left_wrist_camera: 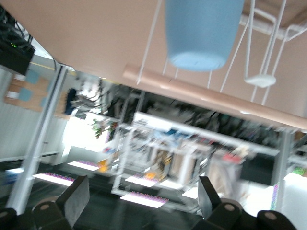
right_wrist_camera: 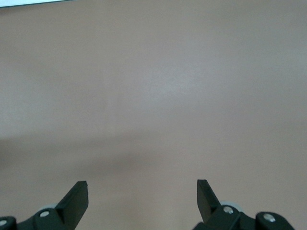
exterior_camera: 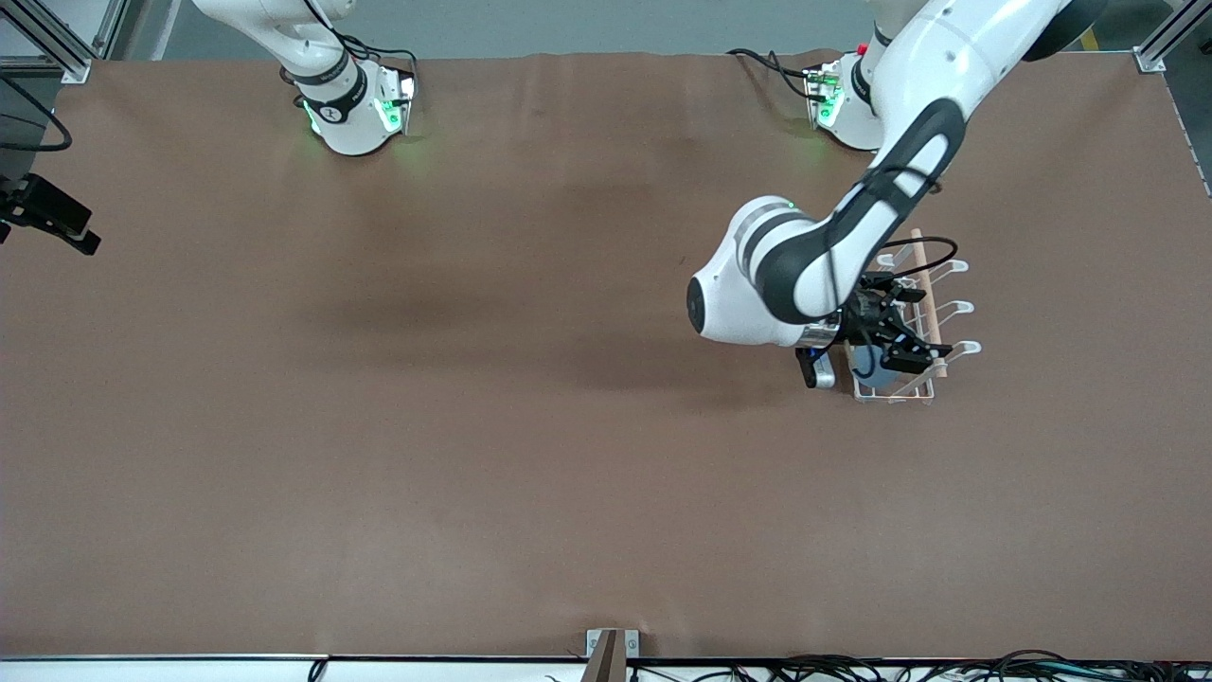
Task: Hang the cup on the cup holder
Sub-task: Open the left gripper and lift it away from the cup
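My left end effector (exterior_camera: 890,346) hangs over the white wire cup holder with its loop-tipped prongs and light wooden top rod (exterior_camera: 923,317), which stands toward the left arm's end of the brown desk (exterior_camera: 473,426), about midway between the edge by the bases and the edge by the front camera. Its fingers are spread apart and grip nothing: in the left wrist view both fingertips (left_wrist_camera: 76,196) stand clear of the small light-blue tapered plastic cup (left_wrist_camera: 204,31). That cup sits upside down among the thin white wires, apparently seated on a prong, with its flat closed bottom toward my camera and the wooden rod running just beside it. I judge the step in hand to be leaving the cup: I would draw straight back along the prong's line, fingers wide, so neither pad clips the smooth matte wall or snags a slender wire and tips the light rack. The rod looks round and pale, the prong tips flattened. My right end effector (right_wrist_camera: 143,199) waits with fingers apart over bare desk near that arm's base.
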`<state>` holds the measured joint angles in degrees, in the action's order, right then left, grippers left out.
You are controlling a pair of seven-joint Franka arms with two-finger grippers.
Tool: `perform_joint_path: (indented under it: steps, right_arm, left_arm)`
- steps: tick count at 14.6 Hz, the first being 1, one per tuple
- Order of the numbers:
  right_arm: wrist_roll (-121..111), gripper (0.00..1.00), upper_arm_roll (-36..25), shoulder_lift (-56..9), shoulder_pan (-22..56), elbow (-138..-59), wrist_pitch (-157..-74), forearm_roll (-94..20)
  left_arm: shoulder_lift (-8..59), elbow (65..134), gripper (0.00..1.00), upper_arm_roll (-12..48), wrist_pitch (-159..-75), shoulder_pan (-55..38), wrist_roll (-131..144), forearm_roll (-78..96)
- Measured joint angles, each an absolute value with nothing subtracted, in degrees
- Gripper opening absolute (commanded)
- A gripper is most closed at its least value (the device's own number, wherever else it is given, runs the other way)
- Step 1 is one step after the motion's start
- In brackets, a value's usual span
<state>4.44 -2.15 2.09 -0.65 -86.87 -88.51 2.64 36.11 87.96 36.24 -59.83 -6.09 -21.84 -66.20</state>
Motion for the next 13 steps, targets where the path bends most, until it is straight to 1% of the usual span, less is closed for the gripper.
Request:
perform_joint_path:
  steps: [3,6,8,10,12,13]
  right_arm:
    - [4.4,1.00,-2.2,2.1,-0.7,-86.9,-88.5,2.6]
    - [4.4,1.00,-2.2,2.1,-0.7,-86.9,-88.5,2.2]
    - [4.4,1.00,-2.2,2.1,-0.7,-86.9,-88.5,2.2]
    - [4.4,1.00,-2.2,2.1,-0.7,-86.9,-88.5,2.2]
    - [4.4,1.00,-2.2,2.1,-0.7,-86.9,-88.5,2.2]
    - [4.4,1.00,-2.2,2.1,-0.7,-86.9,-88.5,2.2]
  left_arm:
    - [31.9,82.7,1.00,36.2,-59.9,-4.9,-17.6,-59.0]
    - [30.4,77.2,1.00,36.2,-60.5,-4.4,-13.3,-52.6]
    - [29.2,74.5,1.00,36.2,-63.0,-4.1,-9.4,-48.4]
    - [26.6,73.1,1.00,35.8,-66.5,-2.7,-6.7,-43.7]
    - [22.8,72.6,1.00,33.7,-70.2,-0.2,-3.4,-36.7]
    - [20.5,72.5,1.00,30.6,-72.3,0.5,-1.5,-31.8]
